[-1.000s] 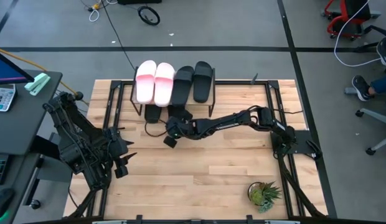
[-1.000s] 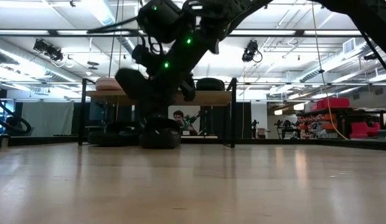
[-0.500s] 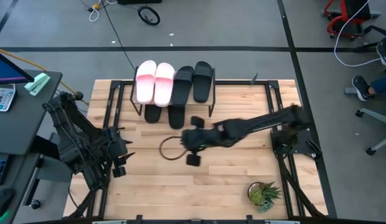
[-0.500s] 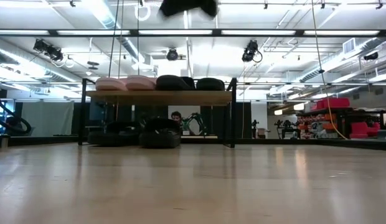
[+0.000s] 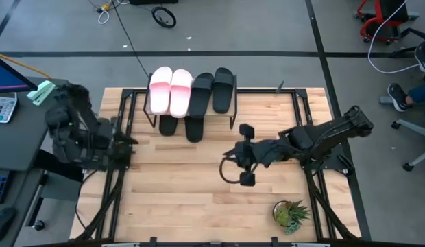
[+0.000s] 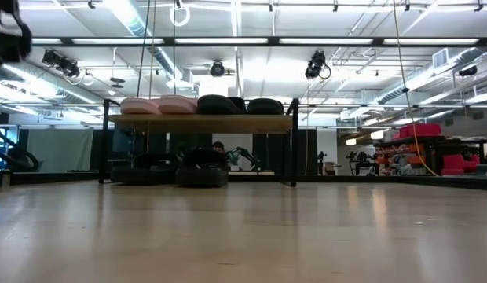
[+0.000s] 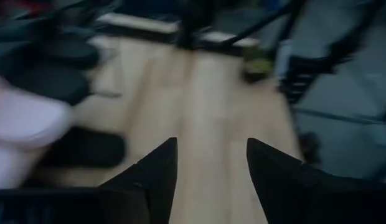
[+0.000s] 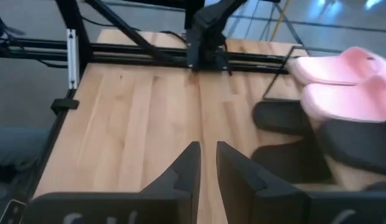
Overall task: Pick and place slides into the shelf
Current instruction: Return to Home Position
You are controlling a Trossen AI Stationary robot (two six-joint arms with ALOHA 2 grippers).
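The shelf stands at the table's far edge. Two pale pink slides and two black slides lie side by side on its top. Two more black slides rest on the table under it, also seen in the low view. My right gripper hangs high over the table's middle, right of the shelf. Its fingers stand a narrow gap apart with nothing between them. My left gripper is at the table's left edge, open and empty.
A small potted plant stands near the front right corner. Black frame rails run along the table's left and right sides. Bare wood lies between the shelf and the near edge.
My right gripper has drawn back from the black slides under the shelf, rising and going toward the table's right and near side. Those slides stay on the table. My left gripper has swung from near the front left toward the far edge, along the table's left side.
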